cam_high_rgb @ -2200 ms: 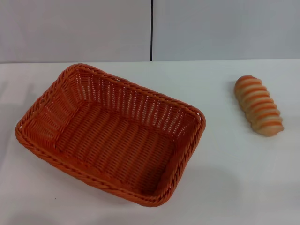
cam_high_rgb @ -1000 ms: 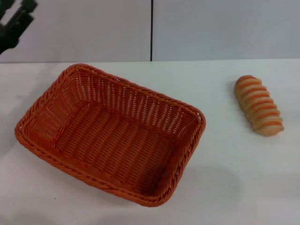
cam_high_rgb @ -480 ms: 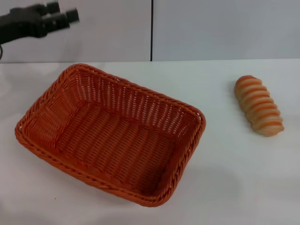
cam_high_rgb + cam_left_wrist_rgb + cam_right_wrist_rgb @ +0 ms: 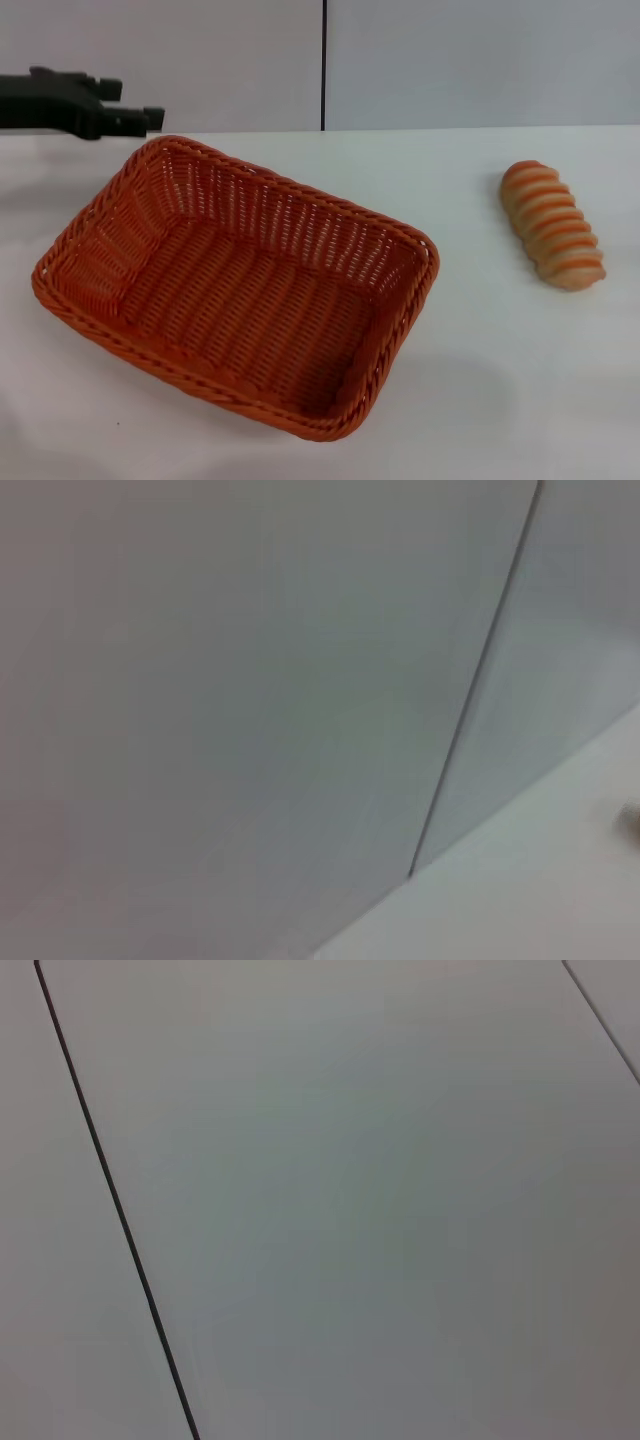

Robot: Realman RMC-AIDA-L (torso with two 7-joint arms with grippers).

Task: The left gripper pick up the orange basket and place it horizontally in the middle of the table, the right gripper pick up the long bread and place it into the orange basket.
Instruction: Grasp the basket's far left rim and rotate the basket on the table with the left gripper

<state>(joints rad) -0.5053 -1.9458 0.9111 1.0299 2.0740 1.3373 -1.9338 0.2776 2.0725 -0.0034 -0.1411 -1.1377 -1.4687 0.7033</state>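
- Left hand (image 4: 135, 120): above the basket's far left corner; its fingers stand apart
- Basket (image 4: 235, 285): askew on the counter (image 4: 480, 380); a shallow rim grip may slip
- Bread (image 4: 552, 225): well right; right hand unseen

one orange basket (image 4: 235, 285), one long bread (image 4: 552, 225)

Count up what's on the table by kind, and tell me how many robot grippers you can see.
Orange basket: 1
Long bread: 1
Left gripper, above the basket's far left corner: 1
Total: 3 (2 items on the table, 1 gripper in view)
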